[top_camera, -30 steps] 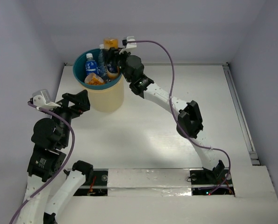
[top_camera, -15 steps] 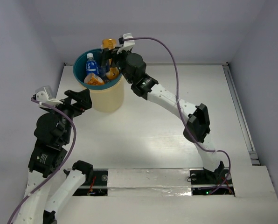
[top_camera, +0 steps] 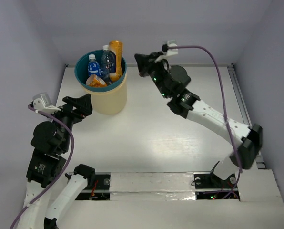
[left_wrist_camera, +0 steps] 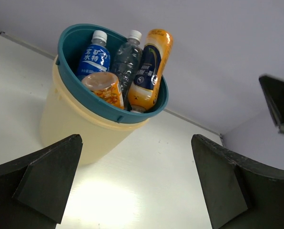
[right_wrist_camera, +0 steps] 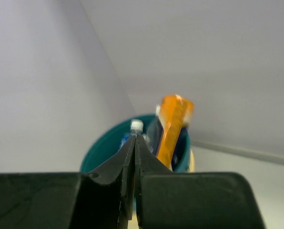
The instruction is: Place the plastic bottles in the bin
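The bin (top_camera: 106, 99), cream-beige with a teal rim, stands at the table's back left. Several plastic bottles stick out of it: a blue-labelled one (top_camera: 93, 67), a clear one (top_camera: 106, 59), a tall orange one (top_camera: 116, 56) leaning on the rim, and an orange-labelled one (top_camera: 96, 81) lying low. The left wrist view shows the same bin (left_wrist_camera: 65, 119) and tall orange bottle (left_wrist_camera: 150, 67). My right gripper (top_camera: 141, 65) hangs to the right of the bin, apart from it, shut and empty (right_wrist_camera: 135, 139). My left gripper (top_camera: 85, 106) is open beside the bin's left wall, holding nothing (left_wrist_camera: 136, 143).
Pale walls close in the table at the back and on both sides. A metal rail (top_camera: 242, 109) runs along the table's right edge. The right arm's purple cable (top_camera: 218, 67) arcs above the table's back right.
My right gripper was over the bin with the tall orange bottle. It let go, drew back to the right and shut. The bottle now leans in the bin. The left arm barely moved.
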Robot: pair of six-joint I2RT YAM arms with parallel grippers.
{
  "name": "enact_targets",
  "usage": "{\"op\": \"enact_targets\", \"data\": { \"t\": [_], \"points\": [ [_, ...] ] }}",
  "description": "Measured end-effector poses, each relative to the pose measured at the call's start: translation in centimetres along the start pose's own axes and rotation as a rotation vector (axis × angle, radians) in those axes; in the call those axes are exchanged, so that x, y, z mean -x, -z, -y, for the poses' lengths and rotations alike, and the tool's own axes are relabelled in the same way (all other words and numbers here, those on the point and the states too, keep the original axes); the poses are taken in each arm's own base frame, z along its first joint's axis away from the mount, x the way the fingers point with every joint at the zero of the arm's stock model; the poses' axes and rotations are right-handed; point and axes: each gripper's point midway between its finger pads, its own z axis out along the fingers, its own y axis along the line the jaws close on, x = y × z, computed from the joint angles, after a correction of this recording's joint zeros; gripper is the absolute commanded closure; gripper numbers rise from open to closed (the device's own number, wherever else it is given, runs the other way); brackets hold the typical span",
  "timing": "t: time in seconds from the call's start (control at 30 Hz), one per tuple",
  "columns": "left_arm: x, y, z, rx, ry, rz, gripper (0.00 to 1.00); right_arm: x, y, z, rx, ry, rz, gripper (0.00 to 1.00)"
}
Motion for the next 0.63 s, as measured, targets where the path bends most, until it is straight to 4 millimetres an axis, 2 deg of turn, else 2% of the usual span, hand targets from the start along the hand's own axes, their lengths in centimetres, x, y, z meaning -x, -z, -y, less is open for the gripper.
{"op": "enact_targets", "data": {
  "t": [0.1, 0.17, 0.23, 0.27, 0.3, 0.37, 0.4, 0.5, 0.57, 0.63],
  "points": [
    [0.0, 0.7, 0.3, -0.031, 0.011, 0.001, 0.01, -0.1, 4.8, 1.4, -0.003, -0.043, -0.039, 1.00],
    [0.2, 1.5, 0.4, -0.056, 0.020, 0.009, 0.01, 0.6, 9.1, 2.3, 0.002, -0.076, -0.046, 1.00],
    [0.2, 2.2, 0.6, -0.082, 0.029, 0.015, 0.01, 2.3, 12.9, 3.2, 0.004, -0.119, -0.028, 0.93],
    [0.2, 2.6, 0.6, -0.092, 0.032, 0.019, 0.01, 3.6, 14.8, 3.5, 0.007, -0.144, 0.000, 0.88],
    [0.2, 2.9, 0.6, -0.104, 0.036, 0.020, 0.01, 4.8, 17.1, 4.1, 0.009, -0.172, 0.022, 0.70],
    [-0.2, 3.5, 0.5, -0.116, 0.041, 0.015, 0.01, 6.6, 20.7, 5.1, 0.006, -0.222, 0.069, 0.45],
    [-0.4, 3.6, 0.4, -0.118, 0.041, 0.009, 0.01, 7.5, 22.6, 5.7, 0.004, -0.248, 0.092, 0.27],
    [-1.2, 4.0, 0.1, -0.123, 0.045, -0.014, 0.01, 8.7, 26.3, 7.4, -0.027, -0.302, 0.138, 0.12],
    [-2.0, 4.1, -0.1, -0.127, 0.048, -0.032, 0.01, 7.6, 27.6, 8.5, -0.067, -0.315, 0.118, 0.08],
    [-2.8, 4.1, -0.4, -0.129, 0.054, -0.052, 0.01, 5.5, 28.3, 9.7, -0.111, -0.308, 0.070, 0.07]
  ]
}}
